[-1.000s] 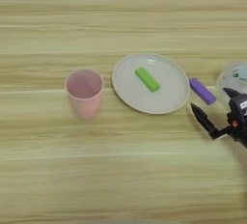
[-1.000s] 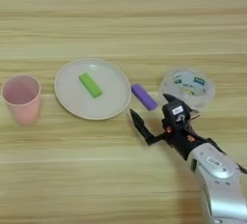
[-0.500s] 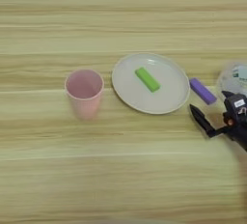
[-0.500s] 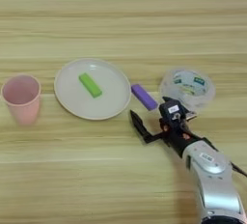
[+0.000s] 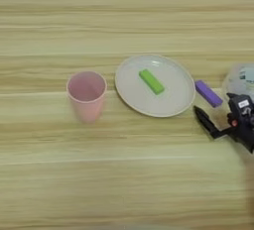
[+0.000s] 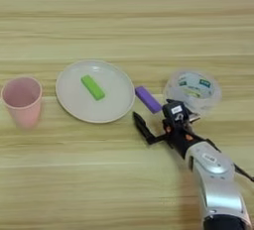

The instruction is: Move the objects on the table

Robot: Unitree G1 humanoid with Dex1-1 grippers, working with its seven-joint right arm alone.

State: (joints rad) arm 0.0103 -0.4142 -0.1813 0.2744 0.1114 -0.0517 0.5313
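A small bright green bar (image 6: 93,87) lies on the round white plate (image 6: 72,95). A small purple bar (image 6: 148,99) rests on the table (image 6: 124,26) just right of the plate. The clear tape roll (image 6: 194,89) with its green-and-white label lies flat to the right of the purple bar. My right gripper (image 6: 153,113) is open just in front of the purple bar. One black finger (image 6: 142,126) points left toward the plate's edge and the other sits by the tape roll. The near end of the purple bar is between the fingers.
A pink cup (image 6: 22,100) stands upright left of the plate. My silver forearm (image 6: 213,174) comes in from the bottom right. Bare wood stretches across the far half and the near left of the table.
The gripper has crept very slightly left toward the purple bar. The bars, tape roll, plate and cup lie where they were.
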